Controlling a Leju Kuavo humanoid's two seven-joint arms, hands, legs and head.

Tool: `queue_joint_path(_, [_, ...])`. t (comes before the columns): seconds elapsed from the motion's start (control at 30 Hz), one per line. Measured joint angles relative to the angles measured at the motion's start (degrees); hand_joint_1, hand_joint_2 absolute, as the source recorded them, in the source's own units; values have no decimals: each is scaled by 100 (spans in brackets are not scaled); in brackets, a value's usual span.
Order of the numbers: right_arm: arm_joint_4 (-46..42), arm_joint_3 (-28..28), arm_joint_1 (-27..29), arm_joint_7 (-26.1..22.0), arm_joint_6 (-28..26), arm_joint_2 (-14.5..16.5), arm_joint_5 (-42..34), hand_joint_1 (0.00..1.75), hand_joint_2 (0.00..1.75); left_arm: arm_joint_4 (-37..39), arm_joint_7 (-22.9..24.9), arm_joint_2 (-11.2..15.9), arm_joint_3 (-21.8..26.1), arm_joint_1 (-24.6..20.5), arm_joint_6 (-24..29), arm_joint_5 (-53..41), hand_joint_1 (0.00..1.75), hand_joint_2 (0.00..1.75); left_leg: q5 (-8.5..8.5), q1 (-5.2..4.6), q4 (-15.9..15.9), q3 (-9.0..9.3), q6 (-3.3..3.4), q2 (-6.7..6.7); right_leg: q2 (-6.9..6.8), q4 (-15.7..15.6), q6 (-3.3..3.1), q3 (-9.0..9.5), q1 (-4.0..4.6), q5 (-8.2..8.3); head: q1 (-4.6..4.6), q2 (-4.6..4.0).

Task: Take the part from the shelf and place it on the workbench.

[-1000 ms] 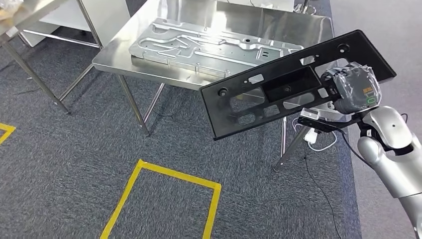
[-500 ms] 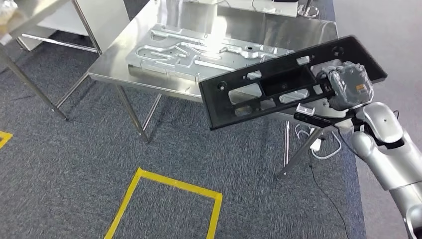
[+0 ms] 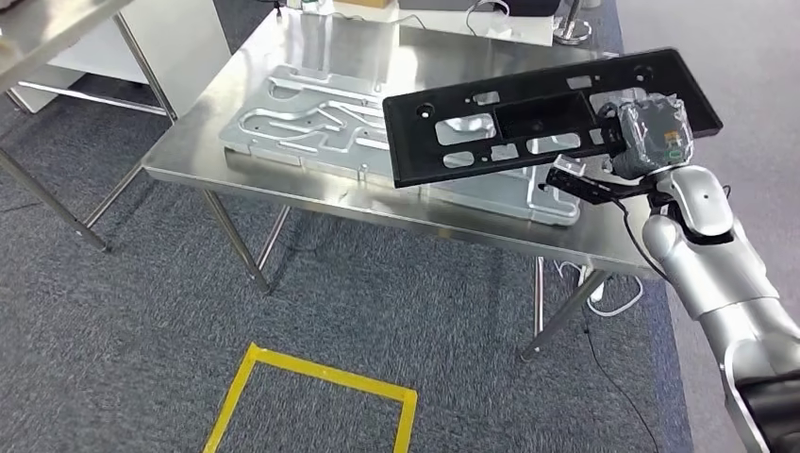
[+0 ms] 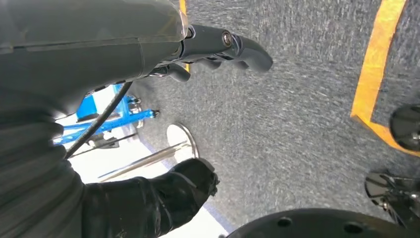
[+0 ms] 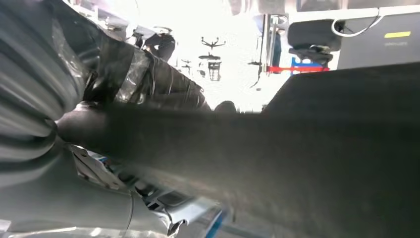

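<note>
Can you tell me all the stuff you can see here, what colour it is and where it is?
Black part: one, black, long flat panel with cut-outs, held up over the right side of the workbench.
Metal plate: one, silver, stamped with grooves, lying flat on the workbench, partly under the black part.
Workbench: one, shiny steel, in the middle, on thin legs.
Second table: one, steel, far left, partly seen.
Tape square: one, yellow, on the grey carpet in front of the workbench.
Cable: one, white, on the floor by the right table leg.
Right robot hand: one, grey, gripping the black part's right end.
Left robot hand: one, dark, hanging over the carpet, holding nothing.
</note>
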Motion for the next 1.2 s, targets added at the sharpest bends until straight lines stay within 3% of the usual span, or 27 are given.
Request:
queue_joint_path(0.07, [244, 34, -159, -35, -32, 60, -5, 175, 175, 0, -3, -1, -15, -17, -3, 2, 0, 175, 4, 23, -94, 120, 42, 1, -19, 167, 50, -43, -17, 17, 1, 0])
queue_joint_path(0.1, [362, 46, -237, -46, -54, 96, -6, 175, 175, 0, -5, -1, -19, -22, -3, 3, 0, 175, -7, 31, -132, 188, 65, -1, -29, 370, 72, -155, -29, -12, 1, 0])
queue_joint_path(0.2, [673, 75, -397, -51, -108, 217, -12, 175, 175, 0, -14, 4, -24, -31, 1, 4, 0, 175, -106, 40, -174, 336, 104, -16, -42, 1280, 158, -787, -67, -354, 1, 1])
queue_joint_path(0.23, [764, 87, -417, -52, -114, 256, -14, 175, 175, 0, -15, 7, -25, -32, 2, 4, 0, 175, -156, 41, -172, 391, 100, -26, -44, 1433, 182, -960, -84, -440, 1, 1])
queue_joint_path(0.27, [840, 100, -430, -53, -115, 289, -14, 175, 175, 0, -15, 9, -27, -32, 3, 4, 0, 175, -212, 43, -167, 456, 93, -37, -48, 1411, 199, -1050, -100, -426, 1, 1])
queue_joint_path(0.3, [905, 112, -441, -57, -117, 320, -14, 175, 175, 0, -15, 9, -28, -31, 2, 4, 0, 175, -271, 45, -161, 532, 81, -46, -54, 1194, 205, -1048, -115, -266, 1, 1])
queue_joint_path(0.37, [1007, 125, -478, -64, -122, 372, -15, 175, 175, 5, -12, 7, -30, -22, -1, 4, 0, 175, -394, 47, -141, 672, 43, -55, -72, 506, 183, -926, -117, 309, -2, -1])
queue_joint_path(0.43, [1132, 134, -563, -61, -146, 434, -20, 175, 175, 14, -5, 5, -33, -22, -3, 3, 0, 175, -485, 47, -137, 728, -20, -62, -84, 88, 111, -835, -75, 656, -4, -2])
queue_joint_path(0.53, [1313, 143, -681, -46, -188, 513, -28, 175, 175, 17, 7, 10, -38, -36, -3, 1, 0, 175, -528, 46, -91, 765, -130, -60, -77, -13, -18, -732, -51, 656, -9, -1])
queue_joint_path(0.6, [1461, 145, -787, -73, -199, 588, -45, 175, 175, 17, 9, 17, -38, -42, -10, -2, 0, 175, -576, 48, 231, 634, -181, -47, -81, -80, -94, -595, -86, 616, -10, -2])
queue_joint_path(0.7, [1815, 146, -996, -148, -256, 845, -115, 175, 175, 17, 9, 20, -39, -46, -32, -6, 0, 175, -878, 87, 1207, -23, -251, -30, -65, -111, -163, -464, -88, 523, -13, -2])
queue_joint_path(0.73, [1936, 146, -1027, -170, -283, 953, -139, 175, 175, 17, 8, 20, -40, -47, -38, -9, 0, 175, -935, 100, 1386, -204, -271, -26, -56, -110, -164, -417, -88, 481, -13, -2])
queue_joint_path(0.77, [2046, 146, -1043, -189, -305, 1065, -160, 175, 175, 17, 6, 21, -43, -47, -40, -14, 0, 175, -880, 110, 1376, -293, -287, -22, -46, -107, -157, -361, -91, 433, -13, -3])
queue_joint_path(0.8, [2150, 147, -1052, -204, -328, 1183, -178, 175, 175, 17, 4, 24, -45, -46, -42, -23, 0, 175, -695, 121, 1175, -291, -299, -16, -37, -101, -142, -296, -98, 379, -14, -3])
queue_joint_path(0.87, [2309, 148, -1079, -215, -385, 1421, -210, 175, 175, 18, 2, 33, -51, -37, -43, -48, 0, 175, -165, 136, 461, -124, -318, -4, -18, -69, -90, -184, -109, 264, -13, -4])
queue_joint_path(0.93, [2439, 148, -1134, -206, -451, 1644, -236, 175, 175, 19, -3, 41, -58, -45, -45, -68, 0, 175, 46, 124, 28, -7, -266, 2, -2, -39, -17, -158, -97, 177, -13, -4])
queue_joint_path(1.07, [2611, 155, -1182, -191, -487, 2014, -252, 175, 175, 20, -15, 44, -86, -73, -47, -103, 0, 175, 18, 134, -76, 114, -88, -10, -12, 111, 83, -175, -91, 130, -14, -4])
queue_joint_path(1.1, [2647, 158, -1188, -191, -493, 2100, -256, 175, 175, 20, -11, 45, -96, -73, -48, -110, 0, 175, 10, 143, -100, 169, -57, -15, -25, 320, 91, -284, -94, 87, -13, -4])
queue_joint_path(1.2, [2754, 167, -1191, -186, -506, 2320, -267, 175, 175, 20, -21, 53, -128, -74, -72, -119, 0, 175, -60, 138, -132, 288, -8, -29, -48, 1314, 120, -921, -96, -250, -13, -4])
